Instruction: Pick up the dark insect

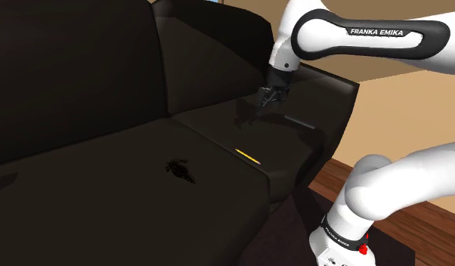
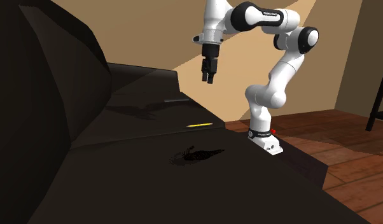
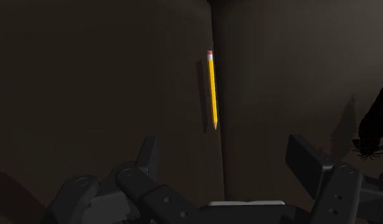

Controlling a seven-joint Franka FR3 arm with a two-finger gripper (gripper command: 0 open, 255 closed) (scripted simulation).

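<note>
Target dark insect (image 1: 181, 169) flat on sofa cushion (image 1: 105, 219): judged light, thin, legs fragile. Pinch across body, low force. Fingers (image 3: 308, 162) spread, empty.

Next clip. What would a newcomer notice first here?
The white arm stands out against the dark sofa, its open gripper hanging above the seat near the armrest. A yellow pencil lies along the seam between the seat cushions. The dark insect sits on the next cushion, hard to spot.
</note>
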